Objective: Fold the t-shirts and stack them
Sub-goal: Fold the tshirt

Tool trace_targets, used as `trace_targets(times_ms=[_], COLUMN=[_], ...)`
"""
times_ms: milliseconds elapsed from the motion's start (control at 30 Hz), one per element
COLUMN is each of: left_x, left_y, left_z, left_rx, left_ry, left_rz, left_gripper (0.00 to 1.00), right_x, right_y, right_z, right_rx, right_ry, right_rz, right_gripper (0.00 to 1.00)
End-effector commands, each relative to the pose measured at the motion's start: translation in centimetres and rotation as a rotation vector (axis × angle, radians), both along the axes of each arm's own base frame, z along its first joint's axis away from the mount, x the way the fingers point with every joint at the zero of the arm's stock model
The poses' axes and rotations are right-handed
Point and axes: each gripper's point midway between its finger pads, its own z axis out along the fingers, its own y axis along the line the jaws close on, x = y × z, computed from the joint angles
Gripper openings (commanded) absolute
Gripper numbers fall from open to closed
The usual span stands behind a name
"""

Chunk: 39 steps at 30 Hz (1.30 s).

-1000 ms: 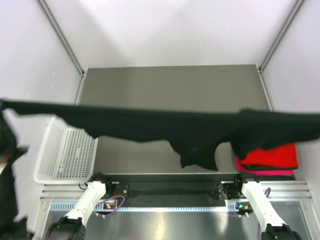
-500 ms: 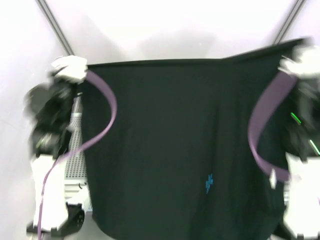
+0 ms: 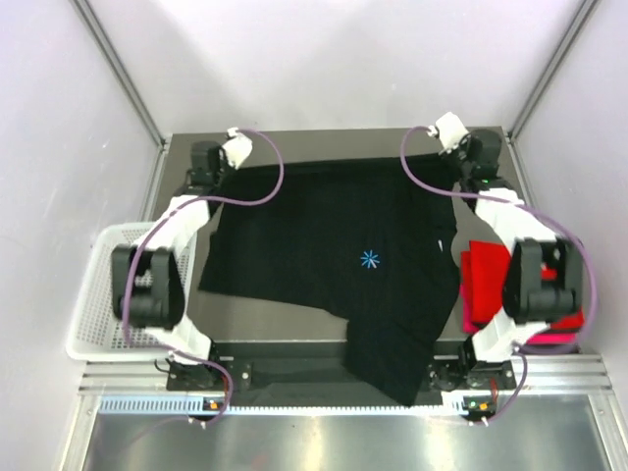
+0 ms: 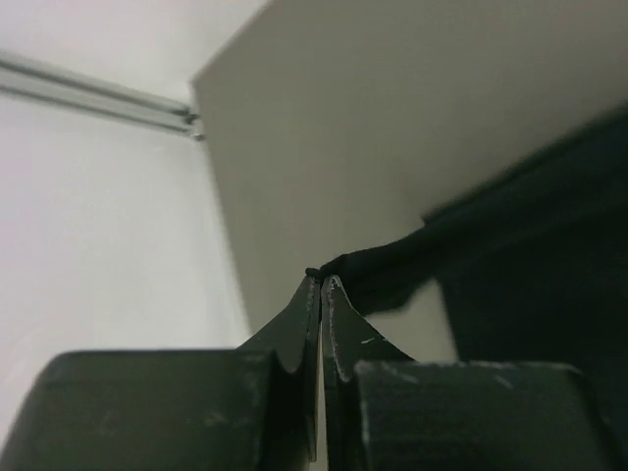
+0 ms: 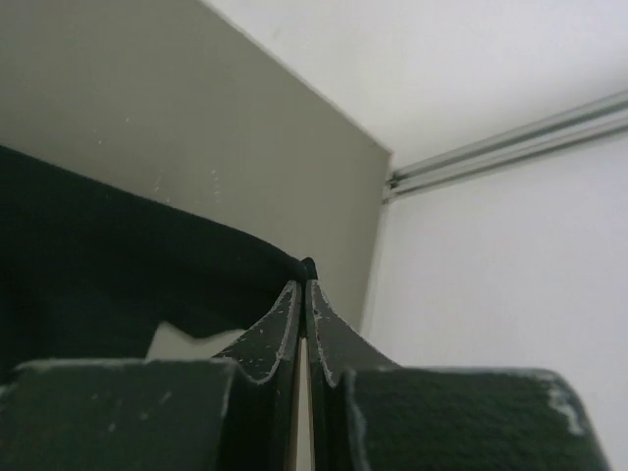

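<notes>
Shirts number three, as you can count from the top view: one black shirt [image 3: 324,245], one red shirt [image 3: 483,285] and one magenta shirt [image 3: 555,340]. The black shirt lies spread over the middle of the bench [image 3: 334,147], its far edge running between the two arms and its light-blue mark [image 3: 370,259] facing up near the centre. Its near right part trails off the bench's front edge and over the metal rail [image 3: 294,371]. The red shirt sits folded at the right side, just beside the black cloth and partly hidden by your right arm. Only a sliver of the magenta one peeks out under the red one. Your left fingers [image 4: 316,294] are clenched on a far-left corner of the black shirt; the wrist view shows a nub of cloth pinched at the tips. Your right fingers [image 5: 300,290] are clenched the same way on the far-right corner. From above, both sets are held up over the back of the bench, left fingers [image 3: 208,169] and right fingers [image 3: 469,157]. You have one white basket [image 3: 93,314] off the left edge, and two purple cables [image 3: 270,177], one looping from each wrist. The bench is flat grey, closed in by pale walls with a metal post [image 3: 118,69] in each far corner.
</notes>
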Motion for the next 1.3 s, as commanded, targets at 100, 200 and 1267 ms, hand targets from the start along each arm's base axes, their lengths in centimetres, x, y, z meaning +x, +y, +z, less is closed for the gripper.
trace_targets(times_ms=[100, 200, 1267], left_x=[7.8, 9.2, 25.4], left_y=[2.6, 3.0, 0.3], left_z=[-4.4, -5.9, -5.5], left_rx=[0.076, 0.076, -0.025], left_ry=[-0.077, -0.080, -0.376], left_rz=[0.080, 0.085, 0.061], left_gripper=[0.00, 0.00, 0.00], right_x=[8.0, 10.0, 19.9], right_y=[-2.0, -2.3, -3.5], right_z=[-3.1, -4.7, -5.9], right_rx=[-0.006, -0.007, -0.051], right_ry=[-0.059, -0.042, -0.146], right_rz=[-0.138, -0.170, -0.313], right_gripper=[0.00, 0.00, 0.00])
